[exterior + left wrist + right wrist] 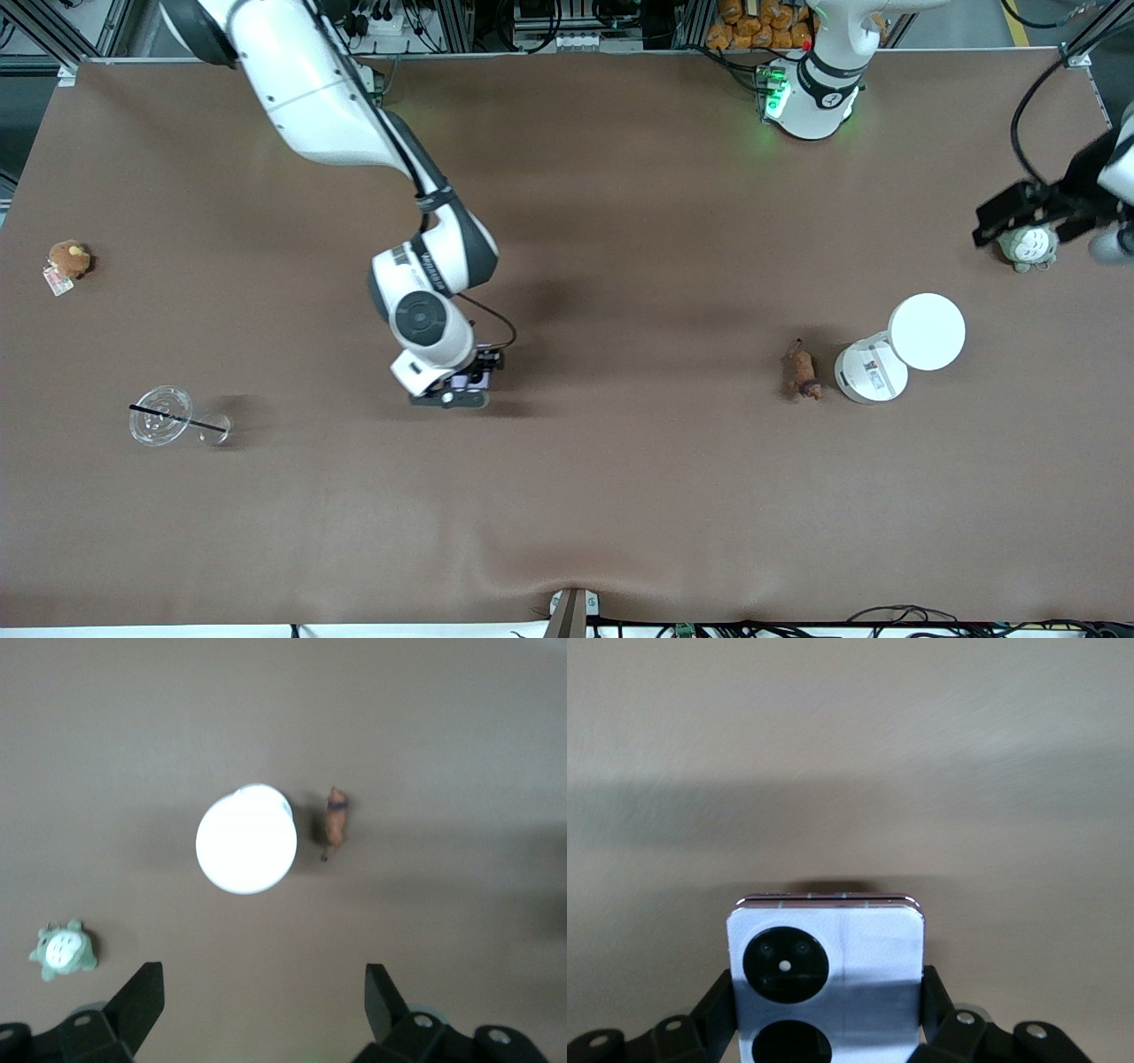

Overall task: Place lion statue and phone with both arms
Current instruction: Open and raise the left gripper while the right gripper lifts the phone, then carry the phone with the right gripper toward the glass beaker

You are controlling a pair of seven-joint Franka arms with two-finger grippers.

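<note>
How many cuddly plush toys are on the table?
2. A brown plush toy lies at the right arm's end; a grey-green and white plush toy lies at the left arm's end, under the left gripper.

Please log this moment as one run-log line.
right gripper: shut on phone | left gripper: open, over table's left-arm end | lion statue: on table, untouched

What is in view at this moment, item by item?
phone: 1, pale lavender, between the right end effector's fingers, mid-table.
lion: 1, brown, on the table beside the white lamp.
lamp: 1, white, toward the left arm's end.
grey plush: 1, grey-green and white, under the left end effector.
brown plush: 1, brown, tagged, at the right arm's end.
glass: 1, clear, lying nearer the camera than the brown plush.
table: 1, brown.
right end effector: shut on the phone.
left end effector: open, over the table near the grey plush.
</note>
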